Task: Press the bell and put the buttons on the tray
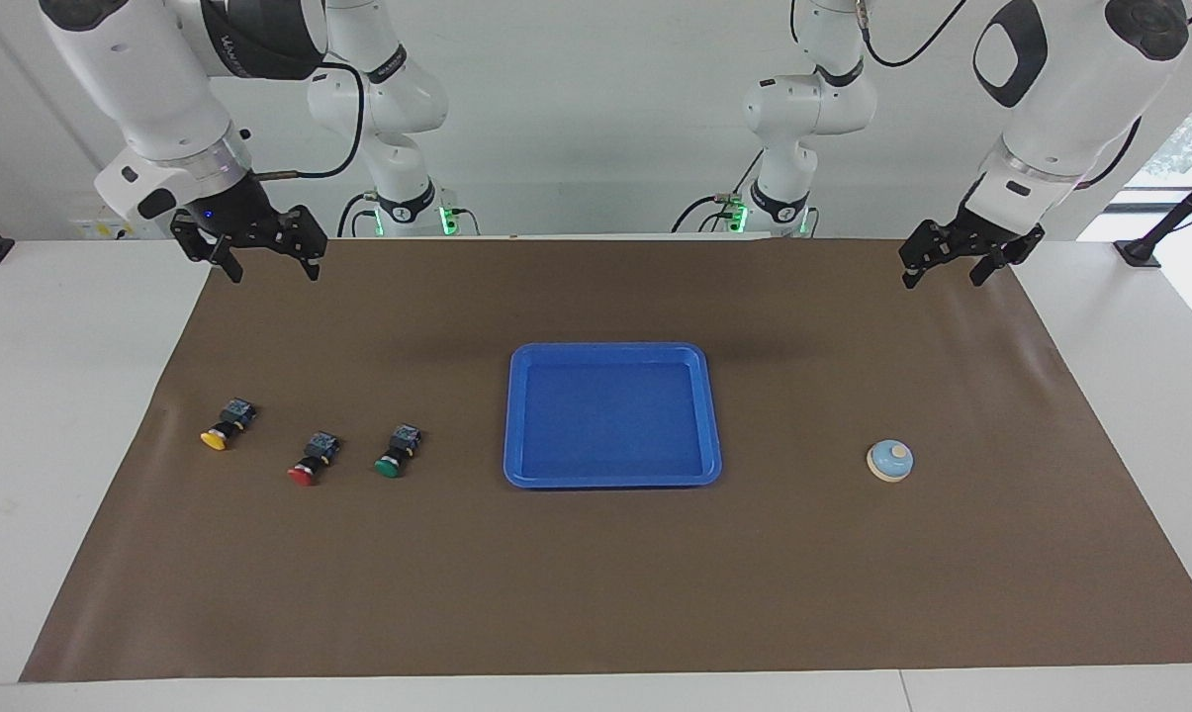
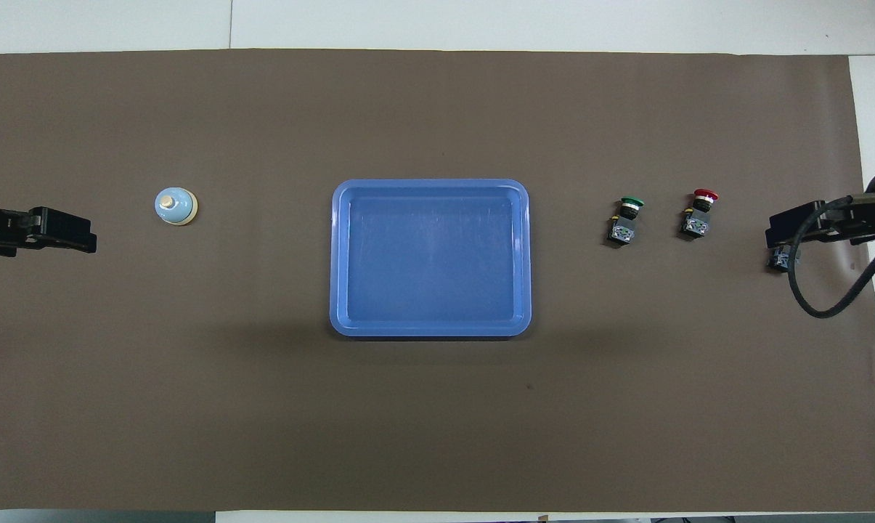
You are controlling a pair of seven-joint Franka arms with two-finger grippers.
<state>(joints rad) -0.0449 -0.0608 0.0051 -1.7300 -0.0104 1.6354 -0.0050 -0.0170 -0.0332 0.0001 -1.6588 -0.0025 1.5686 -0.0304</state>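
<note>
Overhead view: wide-open right tool (image 2: pixel 793 231) hides most of yellow button (image 2: pixel 781 259); left tool (image 2: pixel 59 232) wide-open too.

A plain matte brown paper mat (image 1: pixel 596 593) covers the white desk (image 1: pixel 61 396). The shallow rectangular plastic tray (image 1: pixel 516 415) is bright blue all over, unpatterned. The small round dome bell (image 1: pixel 890 461) is light blue with a cream base rim and a cream knob. Three small push-button switches have black and blue-grey bodies: one yellow-capped button (image 1: pixel 226 424), one red-capped button (image 1: pixel 313 459), one green-capped button (image 1: pixel 398 451). Both arms are glossy white with black joints; the left gripper (image 1: pixel 957 272) and right gripper (image 1: pixel 271 267) are black, with black fingers. Green lights glow at the arm bases.
</note>
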